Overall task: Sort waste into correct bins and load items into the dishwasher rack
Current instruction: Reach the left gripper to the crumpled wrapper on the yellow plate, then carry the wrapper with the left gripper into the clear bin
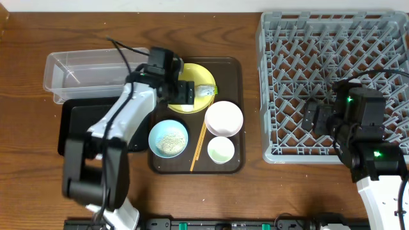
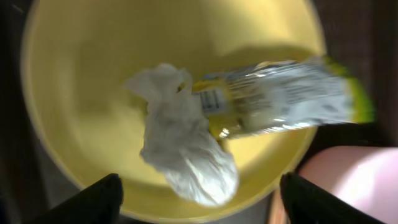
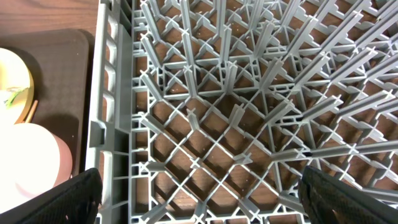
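Note:
The yellow plate (image 1: 198,78) sits on the brown serving tray and holds a crumpled white tissue (image 2: 183,146) and a green-and-yellow snack wrapper (image 2: 292,99). My left gripper (image 1: 183,91) is open just above the plate, its fingers either side of the tissue (image 2: 199,202). The light blue bowl (image 1: 169,138) holds rice grains. The white bowl (image 1: 223,118), small white cup (image 1: 221,150) and chopsticks (image 1: 199,147) lie on the tray. My right gripper (image 1: 317,119) is open and empty over the grey dishwasher rack (image 1: 281,83), near its middle.
The clear plastic tub (image 1: 83,71) stands at the far left with the black tray (image 1: 73,124) in front of it. The brown serving tray (image 1: 233,70) lies between them and the rack.

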Action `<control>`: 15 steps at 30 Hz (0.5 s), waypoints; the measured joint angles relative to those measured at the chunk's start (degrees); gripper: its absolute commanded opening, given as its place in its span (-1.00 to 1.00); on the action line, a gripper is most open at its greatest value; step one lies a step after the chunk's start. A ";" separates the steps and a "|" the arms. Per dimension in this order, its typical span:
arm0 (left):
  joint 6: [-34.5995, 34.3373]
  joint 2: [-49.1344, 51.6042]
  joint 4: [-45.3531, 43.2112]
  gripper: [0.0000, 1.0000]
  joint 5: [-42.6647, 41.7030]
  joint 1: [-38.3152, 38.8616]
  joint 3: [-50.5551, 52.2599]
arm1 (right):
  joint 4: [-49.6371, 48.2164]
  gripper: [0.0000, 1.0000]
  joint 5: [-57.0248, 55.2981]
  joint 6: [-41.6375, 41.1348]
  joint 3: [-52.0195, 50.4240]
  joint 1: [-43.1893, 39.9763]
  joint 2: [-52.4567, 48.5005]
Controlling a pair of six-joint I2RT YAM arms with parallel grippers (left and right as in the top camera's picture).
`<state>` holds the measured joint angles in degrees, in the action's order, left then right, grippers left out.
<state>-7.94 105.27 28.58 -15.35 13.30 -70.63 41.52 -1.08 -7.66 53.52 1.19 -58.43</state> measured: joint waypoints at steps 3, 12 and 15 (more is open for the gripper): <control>-0.33 3.17 -0.35 0.12 -0.02 0.00 -0.02 | 0.02 0.99 0.00 0.00 0.00 0.00 0.00; -0.37 4.13 -0.55 -0.57 0.07 -0.02 -0.02 | 0.02 0.98 0.00 0.00 0.00 0.00 0.00; -0.39 2.03 -0.52 -0.56 0.66 -0.11 -0.02 | 0.02 0.99 0.00 0.00 0.00 0.00 0.00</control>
<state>-8.34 107.31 28.05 -14.70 13.19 -70.65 41.54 -1.08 -7.66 53.52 1.19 -58.43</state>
